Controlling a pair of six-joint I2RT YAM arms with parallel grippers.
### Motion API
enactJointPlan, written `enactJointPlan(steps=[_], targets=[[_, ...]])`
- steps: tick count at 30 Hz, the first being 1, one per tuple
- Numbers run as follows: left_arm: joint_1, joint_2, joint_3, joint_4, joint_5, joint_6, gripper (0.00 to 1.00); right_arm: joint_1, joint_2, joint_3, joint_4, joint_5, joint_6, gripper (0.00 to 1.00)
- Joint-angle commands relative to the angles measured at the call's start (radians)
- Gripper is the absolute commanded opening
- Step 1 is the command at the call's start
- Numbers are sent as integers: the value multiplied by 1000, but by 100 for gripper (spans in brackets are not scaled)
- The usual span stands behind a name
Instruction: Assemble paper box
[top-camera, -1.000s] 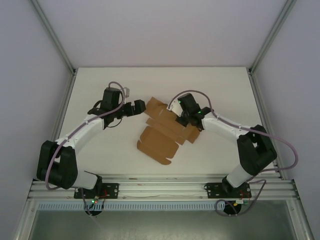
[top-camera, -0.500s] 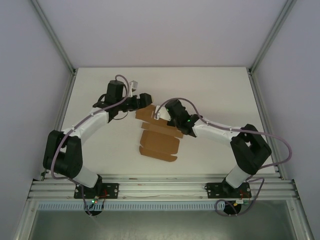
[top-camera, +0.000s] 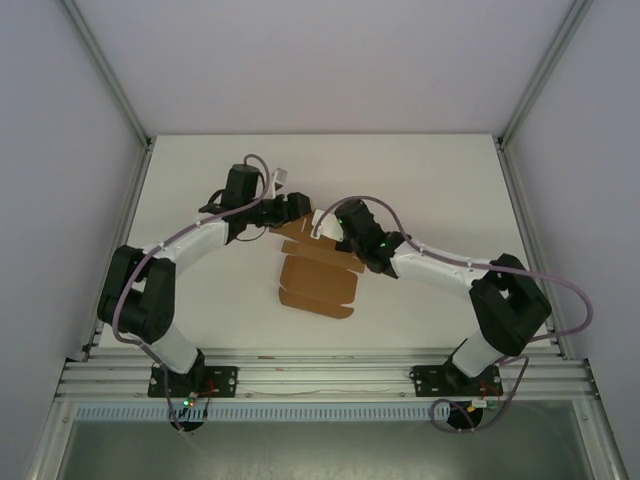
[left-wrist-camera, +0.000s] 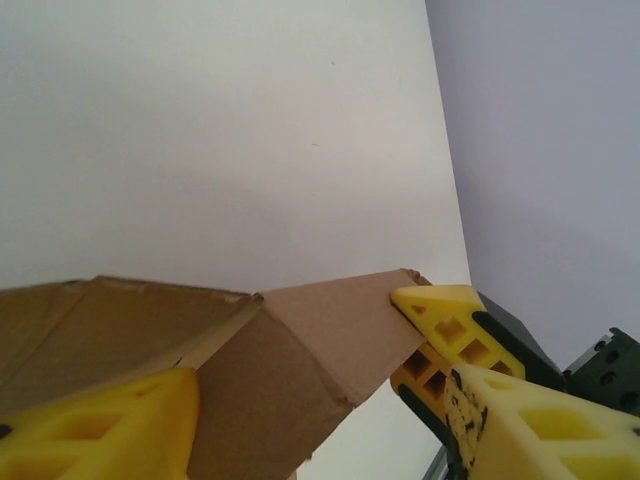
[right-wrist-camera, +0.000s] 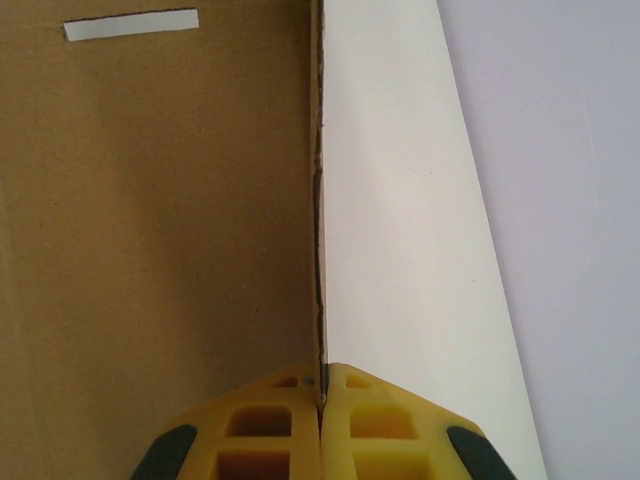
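Observation:
The paper box (top-camera: 320, 285) is a partly folded brown cardboard sheet lying mid-table, its far end lifted between the two arms. My left gripper (top-camera: 293, 209) is at its far left corner. In the left wrist view a folded brown flap (left-wrist-camera: 130, 320) lies between the widely spread yellow fingers (left-wrist-camera: 450, 335) of the open left gripper (left-wrist-camera: 295, 340). My right gripper (top-camera: 341, 224) holds the far right part. In the right wrist view the right gripper (right-wrist-camera: 322, 375) is shut on the thin edge of an upright cardboard panel (right-wrist-camera: 160, 200) that has a slot near its top.
The white table (top-camera: 440, 180) lies inside a white-walled enclosure with metal corner posts. An aluminium rail (top-camera: 320, 375) carrying both arm bases runs along the near edge. The table's right edge (right-wrist-camera: 480, 230) meets the wall close by in the right wrist view.
Both grippers have moved closer together with the cardboard. The left gripper has closed in on its far left corner, and the sheet has turned and folded up more compactly.

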Motion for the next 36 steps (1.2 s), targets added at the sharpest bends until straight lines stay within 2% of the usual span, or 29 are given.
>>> enactJointPlan(steps=[1, 6, 8, 15, 19, 23, 26, 28, 32, 33, 36], targets=[[-18, 22, 35, 72, 43, -35, 64, 13, 1, -9, 38, -1, 18, 0], [-34, 54, 50, 102, 59, -63, 56, 21, 17, -9, 59, -34, 25, 0], [-42, 63, 51, 122, 65, -80, 48, 29, 28, -7, 66, -24, 22, 0], [-52, 51, 52, 67, -19, -57, 29, 39, 38, -12, 79, 18, 11, 0], [-51, 11, 34, -34, -109, 0, 28, 40, 18, -45, 119, 29, 18, 0], [-51, -87, -73, -51, -161, 51, 29, 40, -25, -87, 144, 23, 37, 0], [-50, -188, -168, -83, -231, 106, 45, 40, -55, -113, 140, 20, 46, 0], [-49, -260, -219, -114, -298, 137, 67, 40, -72, -125, 124, 19, 57, 0], [-41, -383, -286, -171, -415, 171, 97, 40, -102, -153, 115, 30, 73, 0], [-36, -405, -298, -189, -446, 174, 100, 40, -110, -159, 113, 34, 77, 0], [-14, -448, -326, -219, -516, 172, 100, 40, -131, -173, 110, 40, 90, 0]])
